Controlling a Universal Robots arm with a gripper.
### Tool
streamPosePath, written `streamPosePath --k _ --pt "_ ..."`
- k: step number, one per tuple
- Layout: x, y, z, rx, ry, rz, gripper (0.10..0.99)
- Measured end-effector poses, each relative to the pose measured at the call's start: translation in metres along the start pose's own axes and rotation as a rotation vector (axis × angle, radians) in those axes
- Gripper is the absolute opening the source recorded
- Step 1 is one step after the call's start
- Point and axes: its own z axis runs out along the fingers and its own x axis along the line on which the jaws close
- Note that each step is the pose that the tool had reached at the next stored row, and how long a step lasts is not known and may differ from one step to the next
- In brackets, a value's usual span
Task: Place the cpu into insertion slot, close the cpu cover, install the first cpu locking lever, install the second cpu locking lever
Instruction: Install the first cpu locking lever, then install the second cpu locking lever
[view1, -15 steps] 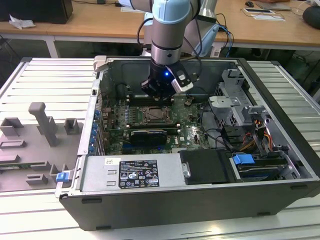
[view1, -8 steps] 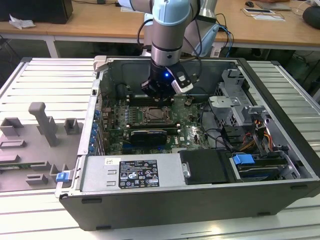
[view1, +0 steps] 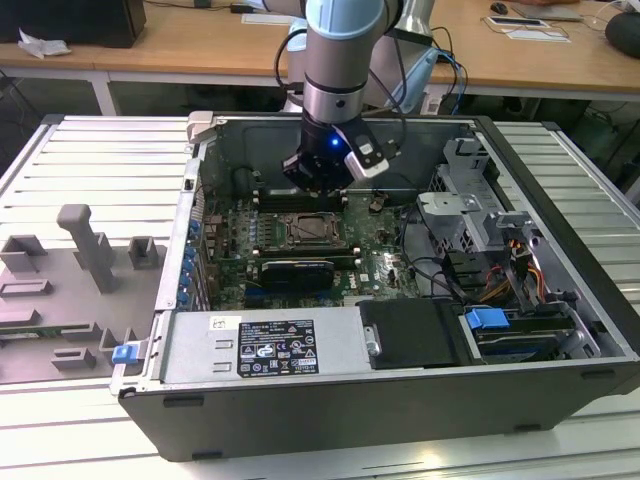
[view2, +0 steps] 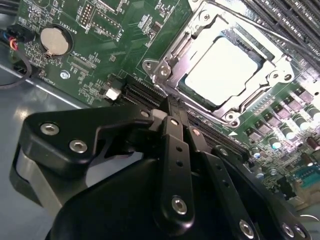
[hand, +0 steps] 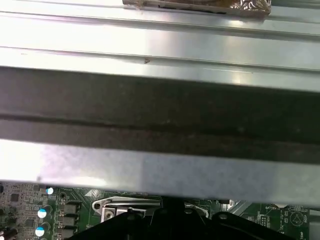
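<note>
Here one hand (view2: 172, 112) hangs over the green motherboard (view2: 100, 45), its fingers (view2: 175, 145) drawn together on nothing. Just beyond its fingertips lies one cpu (view2: 220, 70), a pale silvery square, flat in the insertion slot (view2: 187, 92). One cpu cover (view2: 167, 62), a thin bright metal frame, lies around it. In the exterior view the hand (view1: 320, 185) hovers just behind the slot (view1: 312, 229), inside one open computer case (view1: 400, 400) on the slatted table (view1: 90, 160).
</note>
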Motion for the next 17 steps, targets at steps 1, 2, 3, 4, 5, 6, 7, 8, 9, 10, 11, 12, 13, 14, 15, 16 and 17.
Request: streamPosePath --k 1,2,3,4,5,6,7,8,9,10,11,12,13,14,15,16,17 --pt "0.0 -0.0005 0.0 0.0 0.0 0.0 0.106" --pt "0.0001 -0.0014 -0.0002 0.0 0.0 0.0 0.106" --pt "0.0002 -0.002 -0.0002 0.0 0.0 0.0 0.106" --pt "0.0002 -0.0026 -0.0003 0.0 0.0 0.0 0.106" --pt "0.0002 -0.0031 -0.0003 0.0 0.0 0.0 0.106" --pt "0.0002 -0.0035 -0.0003 0.0 0.0 0.0 0.106" --pt "0.0002 -0.0042 -0.0004 0.0 0.0 0.0 0.106" --pt "0.0002 -0.0045 -0.0004 0.0 -0.0002 0.0 0.106" --pt "0.0001 -0.0046 -0.0004 0.0 0.0 0.0 0.106" --pt "0.0002 -0.0052 -0.0005 0.0 0.0 0.0 0.106" --pt "0.0002 -0.006 -0.0006 0.0 0.0 0.0 0.106" --pt "0.0003 -0.0072 -0.0007 0.0 0.0 0.0 0.106" --pt "0.0004 -0.0091 -0.0009 0.0 0.0 0.0 0.106" --pt "0.0005 -0.0097 -0.0009 0.0 0.0 0.0 0.106" --pt "0.0005 -0.0102 -0.001 0.0 0.0 0.0 0.106" --pt "0.0006 -0.0111 -0.001 0.0 0.0 0.0 0.106" --pt "0.0006 -0.0115 -0.0014 0.0 0.0 0.0 0.106"
